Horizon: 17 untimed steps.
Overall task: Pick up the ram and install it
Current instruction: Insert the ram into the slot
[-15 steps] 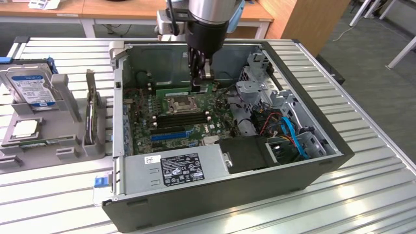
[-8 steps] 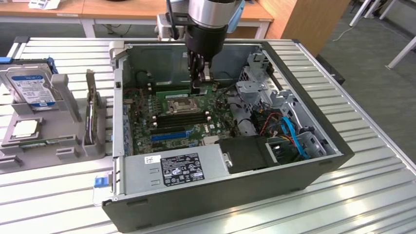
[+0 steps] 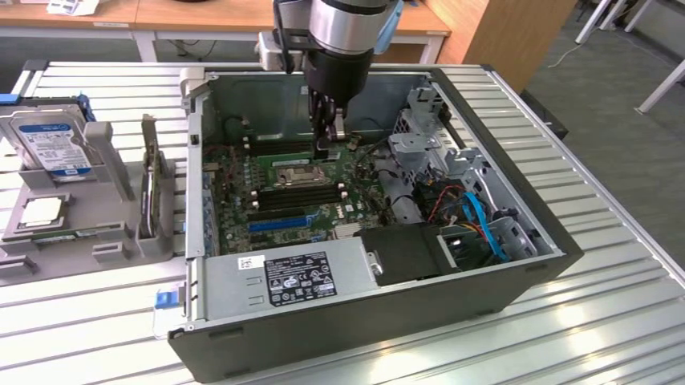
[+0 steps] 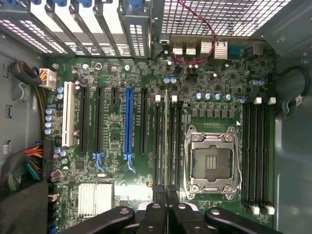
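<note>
My pincer (image 3: 329, 132) reaches down into the open case (image 3: 535, 241), in the upper middle of the exterior view, over the motherboard (image 3: 310, 210). Its fingers are drawn nearly together, pinching the ram (image 4: 165, 141) by its top edge. In the wrist view the ram is edge-on, a thin pale line running straight out from between my fingertips. Its long axis lies parallel to the memory slots (image 4: 158, 146) and it sits in line with the bank beside the empty socket (image 4: 213, 161), on the side of the blue slot (image 4: 129, 122). It stands on edge, flat faces to the sides. I cannot tell whether it touches a slot. At the exterior view's left, a hard drive (image 3: 51, 144) stands in a grey tray (image 3: 107, 249) on the slatted surface (image 3: 599, 321).
</note>
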Motion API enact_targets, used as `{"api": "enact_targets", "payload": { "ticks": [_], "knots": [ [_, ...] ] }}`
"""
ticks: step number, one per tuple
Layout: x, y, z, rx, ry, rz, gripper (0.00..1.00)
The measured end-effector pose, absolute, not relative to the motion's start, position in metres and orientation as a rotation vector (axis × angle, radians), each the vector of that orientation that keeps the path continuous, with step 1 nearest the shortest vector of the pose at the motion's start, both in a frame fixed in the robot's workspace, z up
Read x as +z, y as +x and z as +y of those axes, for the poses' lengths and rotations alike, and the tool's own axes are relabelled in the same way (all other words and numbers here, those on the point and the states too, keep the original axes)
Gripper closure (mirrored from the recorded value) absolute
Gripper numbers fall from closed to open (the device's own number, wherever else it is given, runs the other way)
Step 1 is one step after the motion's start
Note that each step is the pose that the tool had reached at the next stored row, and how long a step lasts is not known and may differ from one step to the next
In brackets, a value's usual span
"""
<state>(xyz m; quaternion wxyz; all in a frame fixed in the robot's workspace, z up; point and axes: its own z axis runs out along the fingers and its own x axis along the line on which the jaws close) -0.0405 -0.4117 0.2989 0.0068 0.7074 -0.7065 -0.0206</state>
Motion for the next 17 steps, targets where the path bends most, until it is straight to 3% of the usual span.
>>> {"api": "enact_targets", "payload": {
  "ticks": [17],
  "knots": [
    [0.282,-0.041,-0.412,-0.065,2.213,-2.21,0.88]
  ]
}}
